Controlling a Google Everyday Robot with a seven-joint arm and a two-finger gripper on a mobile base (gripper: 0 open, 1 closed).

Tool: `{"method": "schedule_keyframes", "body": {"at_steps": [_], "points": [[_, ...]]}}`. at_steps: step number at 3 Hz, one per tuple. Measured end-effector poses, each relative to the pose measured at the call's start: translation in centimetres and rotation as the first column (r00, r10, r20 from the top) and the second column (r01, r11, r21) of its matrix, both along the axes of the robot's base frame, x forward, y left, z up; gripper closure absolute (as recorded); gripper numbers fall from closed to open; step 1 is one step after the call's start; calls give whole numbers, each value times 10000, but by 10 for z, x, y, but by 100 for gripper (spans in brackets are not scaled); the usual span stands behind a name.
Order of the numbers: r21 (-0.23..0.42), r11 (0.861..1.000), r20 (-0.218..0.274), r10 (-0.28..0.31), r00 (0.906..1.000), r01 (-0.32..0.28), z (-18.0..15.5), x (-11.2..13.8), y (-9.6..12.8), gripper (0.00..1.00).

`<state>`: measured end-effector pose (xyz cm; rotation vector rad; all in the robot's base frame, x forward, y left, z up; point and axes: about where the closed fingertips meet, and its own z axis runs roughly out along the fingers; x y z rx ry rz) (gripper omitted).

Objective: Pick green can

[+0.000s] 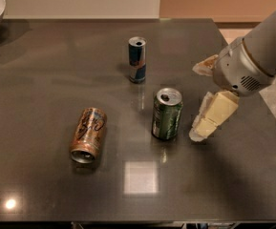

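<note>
Approaching the target from the side, nothing yet grasped.

The dark green standard-size soda can [166, 114] stands upright near the middle of the dark polished counter [42, 80], with its silver top and tab opening facing up. The cream-coloured tool [208, 117], on the end of a grey arm, hangs low just beside the can on its camera-right side with a narrow gap between them. It has hold of nothing, and it is fully open. Judged from this low, side-on placement, the intent is to take the can by its wall rather than from above. The slim blue-and-silver can [137, 59] stands upright further back. The orange-brown can [88, 134] lies on its side well to the left. Both sit outside the likely approach path, so the risk of collision appears low.
</note>
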<state>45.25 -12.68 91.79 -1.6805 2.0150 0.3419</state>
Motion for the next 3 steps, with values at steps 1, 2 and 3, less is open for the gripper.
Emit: {"method": "schedule_keyframes", "body": {"at_steps": [1,2,3], "points": [[444,9987,-215,262,9994,-252,-14,-2,18,0],[762,9968,-308,258,9992,-234,-25,2,27,0],[1045,9945,-327,114,9994,-79,-30,7,31,0]]}}
